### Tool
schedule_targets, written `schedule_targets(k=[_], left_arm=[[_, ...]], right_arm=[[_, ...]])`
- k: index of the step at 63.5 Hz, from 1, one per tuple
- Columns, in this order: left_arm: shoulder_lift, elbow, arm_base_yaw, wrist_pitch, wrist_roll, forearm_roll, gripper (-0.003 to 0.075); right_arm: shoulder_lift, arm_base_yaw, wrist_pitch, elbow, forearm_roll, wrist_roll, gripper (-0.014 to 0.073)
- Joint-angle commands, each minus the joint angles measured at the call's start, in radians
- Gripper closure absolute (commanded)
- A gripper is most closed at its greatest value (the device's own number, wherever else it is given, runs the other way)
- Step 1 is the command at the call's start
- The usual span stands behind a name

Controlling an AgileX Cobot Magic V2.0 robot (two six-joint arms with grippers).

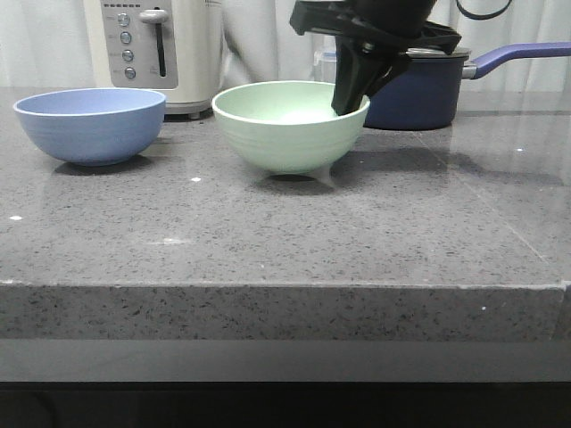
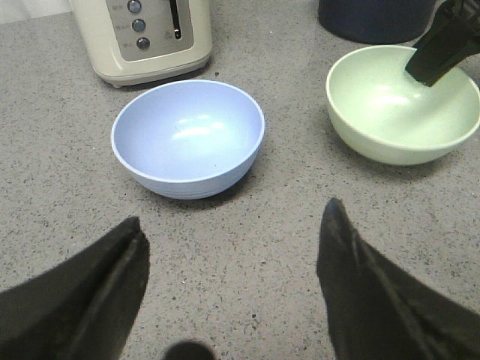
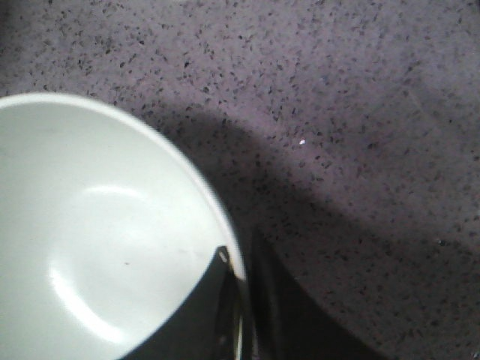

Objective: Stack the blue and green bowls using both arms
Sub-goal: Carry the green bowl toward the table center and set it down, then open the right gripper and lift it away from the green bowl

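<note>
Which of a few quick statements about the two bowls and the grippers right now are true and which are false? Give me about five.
1. The green bowl stands to the right of the blue bowl in the front view. True.
2. The blue bowl is nested inside the green bowl. False: they sit apart on the countertop.
3. The right gripper straddles the green bowl's rim, one finger inside. True.
4. The left gripper is clamped on the blue bowl. False: it is open and short of the bowl, touching nothing.
5. The blue bowl holds food. False: it is empty.
</note>
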Motion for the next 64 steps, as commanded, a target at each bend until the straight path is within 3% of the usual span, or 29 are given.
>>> schedule_targets(k=[1,17,38,53,64], left_arm=[[0.001,-0.036,-0.008,-0.069,-0.001,0.002,0.0247],[0.001,-0.036,-0.008,-0.069,-0.001,0.002,0.0247],[0.001,-0.036,-0.008,-0.069,-0.001,0.002,0.0247],[0.001,-0.036,-0.008,-0.069,-0.001,0.002,0.0247],[0.001,-0.036,-0.008,-0.069,-0.001,0.002,0.0247]], right_arm=[[-0.051,-0.003,-0.046,-0.035,0.005,0.003,0.0438],[-0.060,-0.003,-0.055,-0.035,0.005,0.003,0.0246],[-0.241,-0.003,0.021,0.008,-0.022,-0.045,0.0249],[-0.474,-0.014,-0.133,0.243,-0.048,-0.055,0.0249],[-0.609,-0.111,-0.236,0.478,-0.009,-0.055,0.0249]])
